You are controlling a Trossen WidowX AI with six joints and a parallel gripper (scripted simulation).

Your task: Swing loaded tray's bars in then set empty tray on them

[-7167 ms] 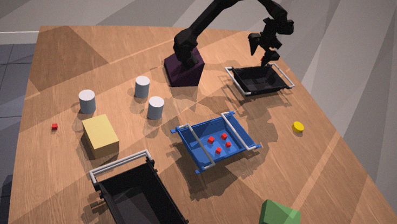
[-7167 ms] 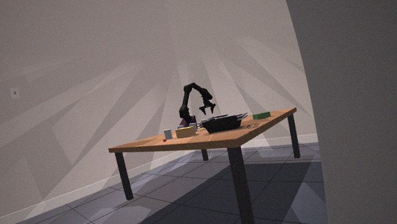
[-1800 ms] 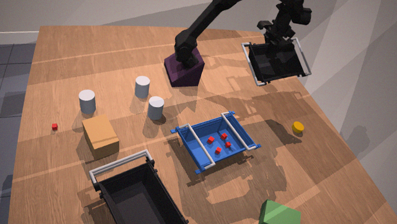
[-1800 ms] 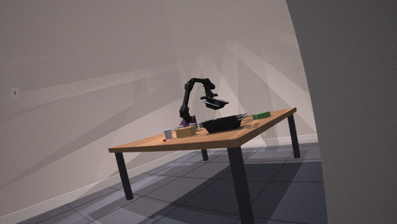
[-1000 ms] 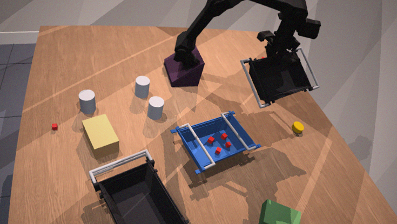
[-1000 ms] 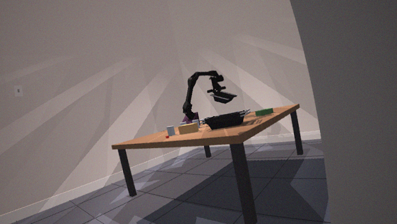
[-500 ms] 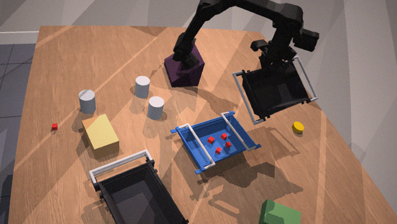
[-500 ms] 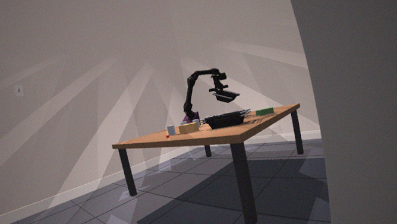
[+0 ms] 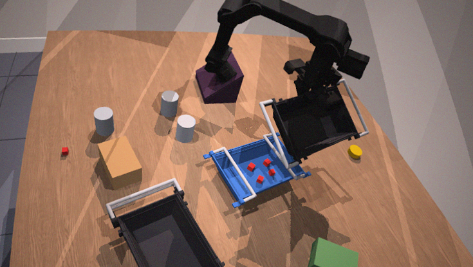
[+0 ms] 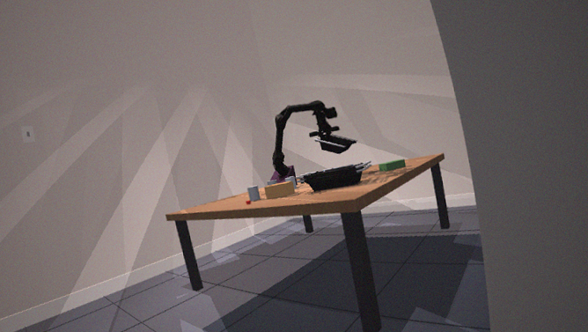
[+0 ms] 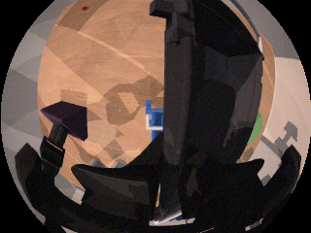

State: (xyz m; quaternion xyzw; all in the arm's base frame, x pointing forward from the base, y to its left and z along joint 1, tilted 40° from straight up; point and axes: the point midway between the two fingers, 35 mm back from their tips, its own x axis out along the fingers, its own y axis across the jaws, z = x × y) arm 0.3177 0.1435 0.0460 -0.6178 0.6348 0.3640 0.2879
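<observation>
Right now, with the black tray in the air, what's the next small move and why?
Probably carry it a bit further over the blue tray and level it. The gripper holds the black tray by one wall; it hangs tilted, overlapping only the blue tray's far end, whose bars already lie across its top.

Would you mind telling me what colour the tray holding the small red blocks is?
Blue, with white wire bars; the loaded tray shows best in the top view.
</observation>
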